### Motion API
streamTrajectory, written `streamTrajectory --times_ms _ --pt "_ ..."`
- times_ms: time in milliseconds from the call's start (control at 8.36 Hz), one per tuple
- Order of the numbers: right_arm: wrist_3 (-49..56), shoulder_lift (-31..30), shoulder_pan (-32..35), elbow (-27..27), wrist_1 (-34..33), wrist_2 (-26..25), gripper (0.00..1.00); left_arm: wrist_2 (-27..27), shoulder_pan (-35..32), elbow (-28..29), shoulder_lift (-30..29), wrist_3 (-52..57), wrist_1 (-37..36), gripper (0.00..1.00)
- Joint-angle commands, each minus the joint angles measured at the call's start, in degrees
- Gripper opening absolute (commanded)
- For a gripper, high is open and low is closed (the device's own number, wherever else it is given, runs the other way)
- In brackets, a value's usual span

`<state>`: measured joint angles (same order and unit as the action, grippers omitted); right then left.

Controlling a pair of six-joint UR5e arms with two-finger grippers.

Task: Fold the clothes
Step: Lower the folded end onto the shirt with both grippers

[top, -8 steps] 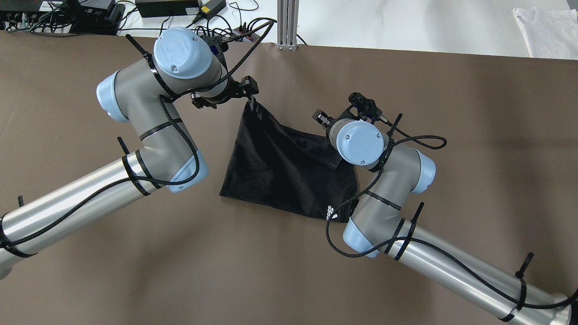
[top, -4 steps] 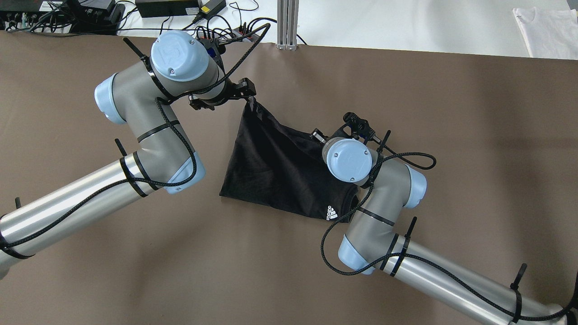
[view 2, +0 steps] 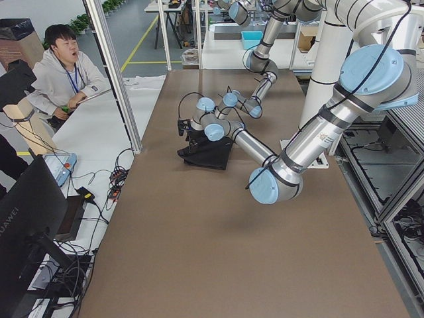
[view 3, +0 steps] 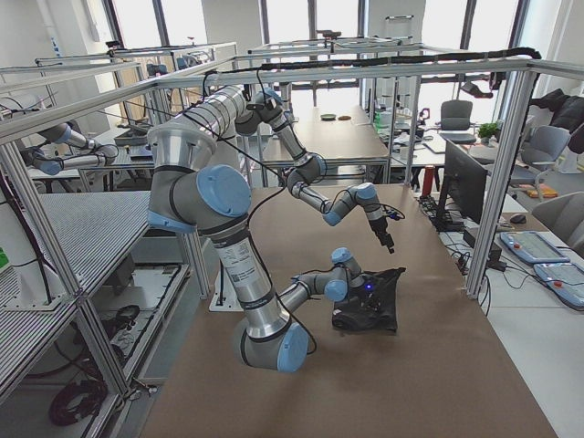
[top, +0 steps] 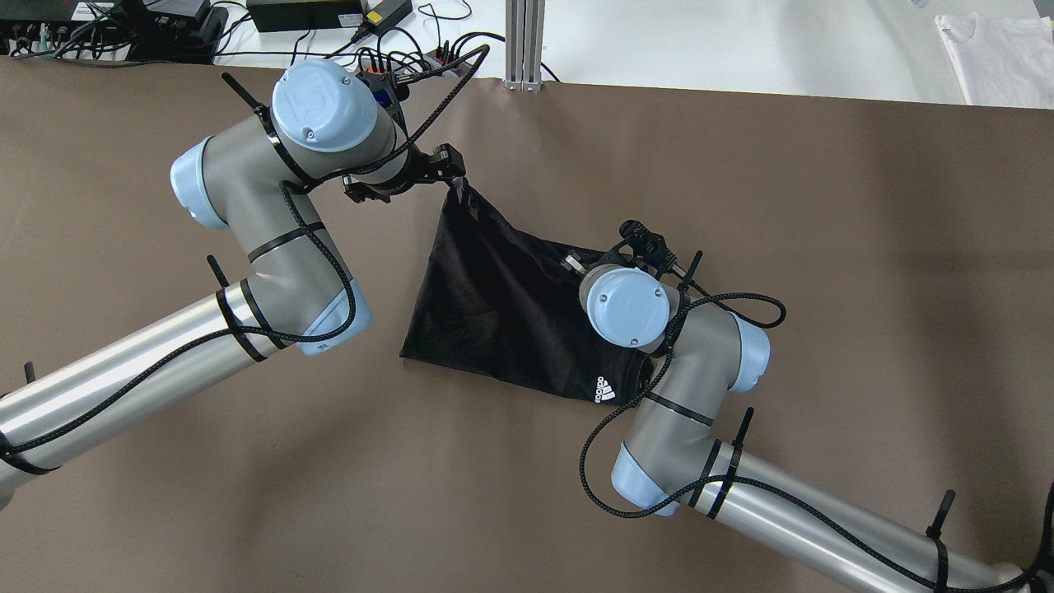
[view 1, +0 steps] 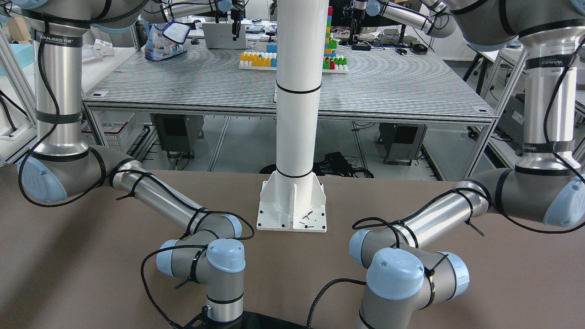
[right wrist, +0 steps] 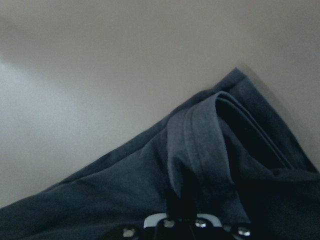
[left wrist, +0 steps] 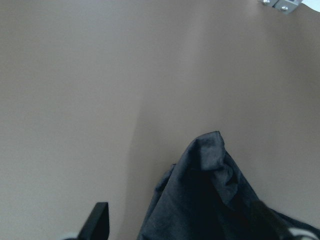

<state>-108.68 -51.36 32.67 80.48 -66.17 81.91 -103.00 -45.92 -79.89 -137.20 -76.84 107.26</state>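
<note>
A black garment (top: 494, 305) with a white logo lies on the brown table (top: 823, 247). It also shows in the exterior left view (view 2: 209, 154) and the exterior right view (view 3: 370, 306). My left gripper (top: 455, 177) is open above its far corner. My right gripper (top: 574, 262) is mostly hidden under its wrist. In the right wrist view it (right wrist: 185, 200) is shut on a folded hem of the garment (right wrist: 200, 150), over the garment's right part.
A white shirt (top: 1000, 49) lies on the white surface beyond the table's far right. Cables and power bricks (top: 305, 12) and a metal post (top: 524, 45) line the far edge. A seated operator (view 2: 66, 73) is beyond that edge.
My right gripper has moved toward the near left and down to the garment. My left gripper has stayed in place, still open.
</note>
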Motion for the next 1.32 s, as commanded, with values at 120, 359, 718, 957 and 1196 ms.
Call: streamTrajectory --times_ms 120,359,718,957,1196 --pt "7.14 -0.23 2.3 0.03 0.17 -0.35 0.0 0.17 0.39 0.08 0.52 -0.24 0.84 1.0" --pt "9.96 0.03 4.23 -2.95 0.69 -0.35 0.0 0.17 0.39 0.0 0.53 -0.42 1.1 1.0" --pt "13.74 0.9 6.26 -3.75 0.96 -0.26 0.22 0.26 0.48 -0.09 0.61 -0.5 1.19 1.0" --pt "18.91 1.78 6.79 -3.67 0.96 0.0 0.93 0.17 0.39 -0.18 0.53 -0.5 1.19 1.0" --pt "26.89 1.96 9.93 -3.14 0.96 3.92 0.94 -0.44 -0.22 -1.49 0.26 0.28 0.85 1.0"
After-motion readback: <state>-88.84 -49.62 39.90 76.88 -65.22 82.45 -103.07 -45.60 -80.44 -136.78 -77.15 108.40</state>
